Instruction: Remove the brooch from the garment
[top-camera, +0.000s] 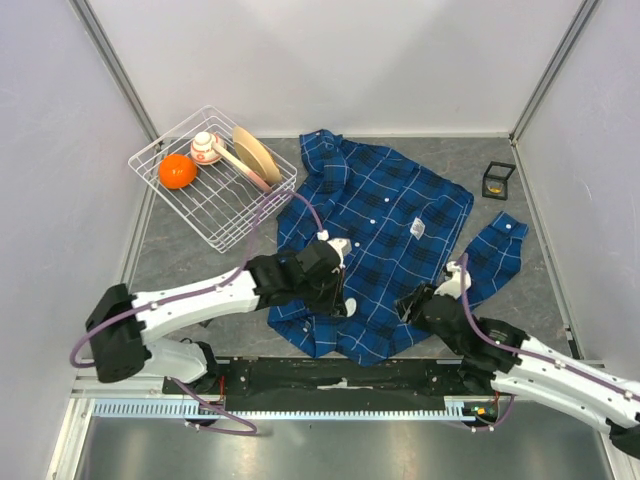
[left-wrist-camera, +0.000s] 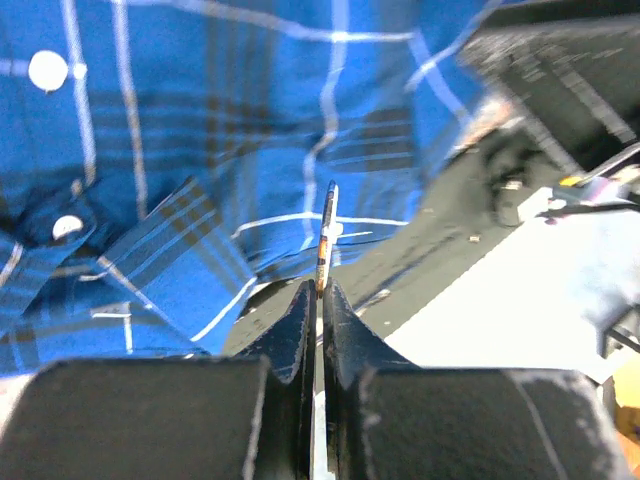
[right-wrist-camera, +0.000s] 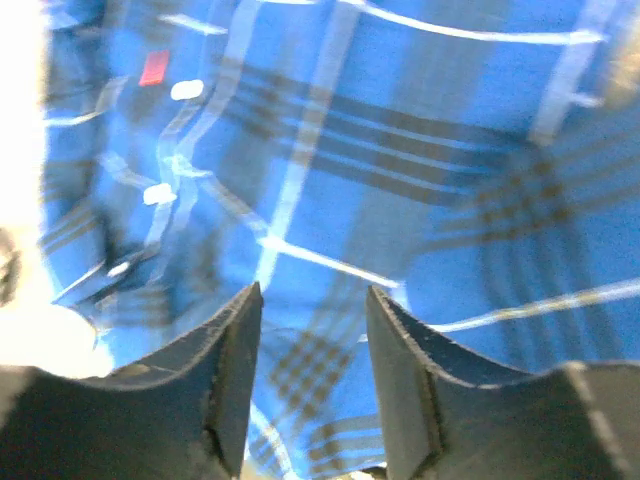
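The garment (top-camera: 385, 215) lies spread flat on the table (top-camera: 545, 240), and both arms work at its near part. Well above the cloth there the left gripper (left-wrist-camera: 320, 292) is clenched on a thin, flat piece seen edge-on, flecked brownish-gold, which I take to be the brooch (left-wrist-camera: 325, 232). It stands upright out of the fingertips with the plaid cloth behind it. Whether its pin is clear of the fabric cannot be told. The right gripper (right-wrist-camera: 312, 300) hovers over the cloth toward the garment's right sleeve, fingers spread and holding nothing. The grasp looks done; whether the brooch is free of the cloth is left open, and setting it down off the garment remains
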